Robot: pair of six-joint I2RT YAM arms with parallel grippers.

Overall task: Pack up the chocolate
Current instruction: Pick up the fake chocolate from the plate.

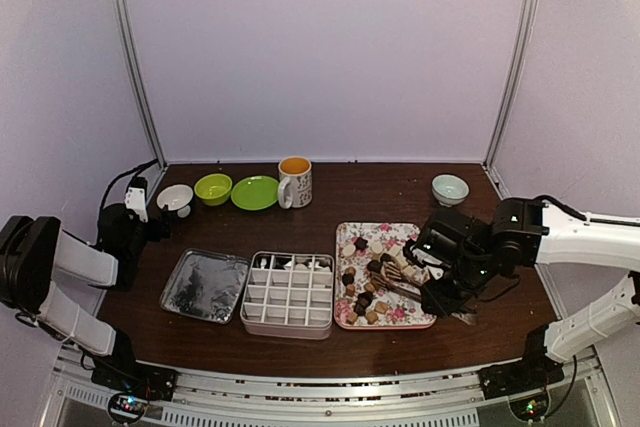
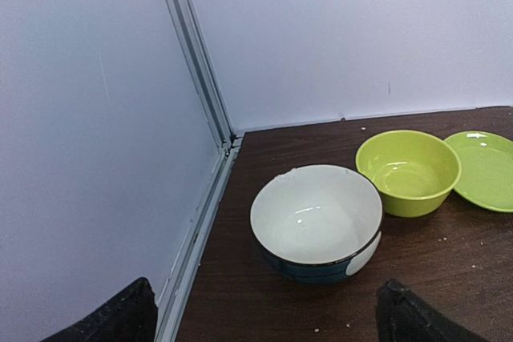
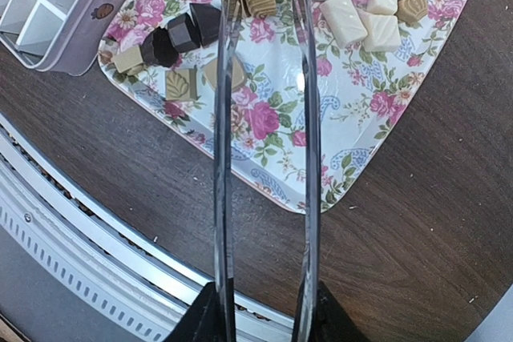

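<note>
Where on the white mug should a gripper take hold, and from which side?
Probably the rim of the mug, from above: it stands upright with its mouth open. Pinch the right wall, one finger inside, since the handle points left, close to the green plate.

Bare table (image 1: pixel 350 197) is lying open between the divided box (image 1: pixel 288 294) and the mug (image 1: pixel 295 181), plate (image 1: pixel 255 192) and green bowl (image 1: pixel 213 188) behind it. A metal tray (image 1: pixel 205 285) is crowding the box's left side and the floral tray (image 1: pixel 410 315) its right, with the right gripper (image 3: pixel 263 314) holding tongs (image 3: pixel 309 118) over it.
</note>
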